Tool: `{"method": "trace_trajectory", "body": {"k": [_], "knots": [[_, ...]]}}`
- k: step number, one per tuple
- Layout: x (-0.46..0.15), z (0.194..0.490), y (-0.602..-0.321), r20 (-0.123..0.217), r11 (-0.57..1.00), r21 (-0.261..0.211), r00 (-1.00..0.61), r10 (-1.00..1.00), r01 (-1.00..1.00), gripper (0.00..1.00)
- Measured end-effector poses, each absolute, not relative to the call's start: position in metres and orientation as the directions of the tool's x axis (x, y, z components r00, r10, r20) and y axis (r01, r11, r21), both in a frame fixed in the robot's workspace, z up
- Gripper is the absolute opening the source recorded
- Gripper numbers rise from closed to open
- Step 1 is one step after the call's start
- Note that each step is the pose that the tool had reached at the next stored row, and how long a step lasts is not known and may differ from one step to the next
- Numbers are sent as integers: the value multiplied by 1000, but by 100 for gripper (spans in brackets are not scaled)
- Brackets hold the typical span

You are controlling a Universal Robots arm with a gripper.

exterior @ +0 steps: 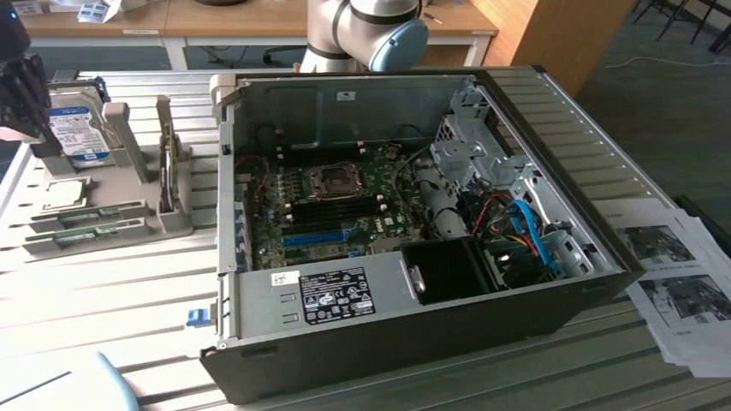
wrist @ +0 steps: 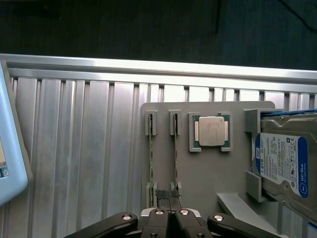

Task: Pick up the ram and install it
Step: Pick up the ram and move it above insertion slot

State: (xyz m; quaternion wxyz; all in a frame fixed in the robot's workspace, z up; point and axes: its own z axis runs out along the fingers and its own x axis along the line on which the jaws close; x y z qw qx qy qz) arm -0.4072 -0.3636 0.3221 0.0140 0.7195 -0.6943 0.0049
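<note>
Two green ram sticks (wrist: pixel 150 158) (wrist: pixel 175 158) stand edge-on in slots of a grey holder plate (wrist: pixel 208 178). In the exterior view the ram (exterior: pixel 89 216) lies at the left of the table. My gripper (wrist: pixel 168 199) hangs above the plate, over the near ends of the two sticks. Its fingertips (wrist: pixel 161 194) are shut together with nothing between them. In the exterior view the gripper (exterior: pixel 20 98) is a dark shape at the far left, above the holder. The open computer case (exterior: pixel 594 257) shows its motherboard (exterior: pixel 331 201) with dark memory slots.
A CPU (wrist: pixel 211 131) and a silver hard drive (wrist: pixel 285 158) sit on the same holder beside the ram. A light blue object (wrist: pixel 10 148) lies near the table's edge. Printed papers (exterior: pixel 674 282) lie at the exterior view's right of the case.
</note>
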Motion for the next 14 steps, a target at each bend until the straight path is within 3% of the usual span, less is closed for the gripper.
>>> {"method": "trace_trajectory", "body": {"k": [14], "knots": [[-407,309,-364,27,-35,13,36,-999,-999,9]]}}
